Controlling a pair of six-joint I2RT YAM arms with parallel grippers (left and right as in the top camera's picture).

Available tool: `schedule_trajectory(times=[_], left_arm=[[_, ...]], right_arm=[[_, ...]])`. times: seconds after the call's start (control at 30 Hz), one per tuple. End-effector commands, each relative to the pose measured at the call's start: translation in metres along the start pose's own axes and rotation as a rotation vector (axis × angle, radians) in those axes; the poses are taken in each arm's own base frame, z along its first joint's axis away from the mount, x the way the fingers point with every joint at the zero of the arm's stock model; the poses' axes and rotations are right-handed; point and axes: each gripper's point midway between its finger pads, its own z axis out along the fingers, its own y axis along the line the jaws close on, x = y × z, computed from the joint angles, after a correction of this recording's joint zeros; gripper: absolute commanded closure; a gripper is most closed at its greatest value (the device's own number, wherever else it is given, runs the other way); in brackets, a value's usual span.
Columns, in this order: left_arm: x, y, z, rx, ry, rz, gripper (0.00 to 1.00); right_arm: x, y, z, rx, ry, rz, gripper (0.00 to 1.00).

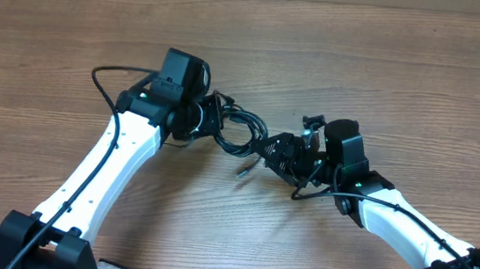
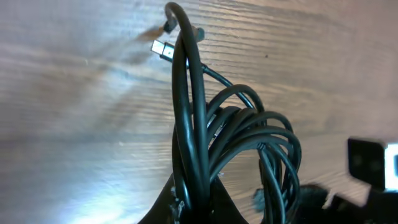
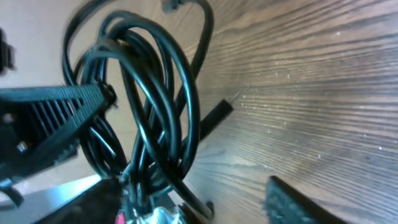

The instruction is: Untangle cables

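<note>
Note cables (image 1: pixel 238 133) coiled, with the left gripper (image 1: pixel 209 118) clamped shut on one side of them. Note right gripper (image 1: pixel 284 155) on the opposite side of cables, fingers wide apart, gripping nothing. Expect loops to cinch into knots if pulled blindly. Beneath cables: smooth wooden table (image 1: pixel 362 58), open room all around.

Black cables (image 2: pixel 189 124) — one tangled coil.
</note>
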Motion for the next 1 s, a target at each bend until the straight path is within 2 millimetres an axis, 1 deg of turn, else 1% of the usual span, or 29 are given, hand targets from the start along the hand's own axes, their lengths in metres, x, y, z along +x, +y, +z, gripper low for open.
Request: schedule_trajectory(times=[0.0, 0.07, 0.13, 0.23, 0.3, 0.47, 0.53, 0.6, 0.67, 0.73, 0.77, 0.8, 0.83, 0.9, 0.97], left_arm=[[-0.015, -0.021, -0.037, 0.049, -0.109, 0.296, 0.96], [-0.013, -0.024, -0.051, 0.052, -0.134, 0.375, 0.96], [-0.01, -0.027, -0.062, 0.055, -0.154, 0.43, 0.96], [-0.005, -0.03, -0.077, 0.061, -0.177, 0.464, 0.96], [-0.001, -0.029, -0.083, 0.06, -0.175, 0.465, 0.96], [0.017, -0.024, -0.083, 0.061, -0.104, 0.453, 0.96], [0.022, -0.027, -0.083, 0.089, -0.085, 0.451, 0.96], [0.023, -0.029, -0.083, 0.103, -0.08, 0.45, 0.96], [0.023, -0.03, -0.083, 0.105, -0.08, 0.447, 0.96], [0.024, -0.031, -0.083, 0.116, -0.076, 0.448, 0.96], [0.025, -0.033, -0.083, 0.126, -0.074, 0.449, 0.96], [0.026, -0.035, -0.084, 0.139, -0.07, 0.452, 0.96], [0.027, -0.036, -0.084, 0.149, -0.066, 0.455, 0.96], [0.03, -0.039, -0.084, 0.168, -0.058, 0.475, 0.96], [0.035, -0.041, -0.084, 0.185, -0.041, 0.503, 0.96]], right_arm=[[0.004, 0.008, -0.004, -0.045, 0.032, -0.177, 0.22], [0.004, 0.013, -0.008, -0.063, 0.033, -0.241, 0.19], [0.002, 0.017, -0.012, -0.077, 0.021, -0.29, 0.18], [-0.002, 0.029, -0.023, -0.105, -0.006, -0.36, 0.18], [-0.004, 0.038, -0.03, -0.123, -0.032, -0.41, 0.21], [0.0, 0.071, -0.052, -0.183, -0.094, -0.564, 0.28], [0.005, 0.084, -0.06, -0.208, -0.112, -0.617, 0.31], [0.013, 0.095, -0.066, -0.232, -0.118, -0.674, 0.37], [0.021, 0.103, -0.07, -0.25, -0.118, -0.706, 0.43], [0.029, 0.109, -0.07, -0.265, -0.106, -0.723, 0.45], [0.032, 0.11, -0.069, -0.267, -0.1, -0.728, 0.44], [0.036, 0.111, -0.067, -0.267, -0.094, -0.742, 0.39], [0.037, 0.109, -0.064, -0.255, -0.095, -0.759, 0.36], [0.031, 0.099, -0.059, -0.181, -0.134, -0.788, 0.34], [0.02, 0.087, -0.055, -0.081, -0.192, -0.825, 0.33]])
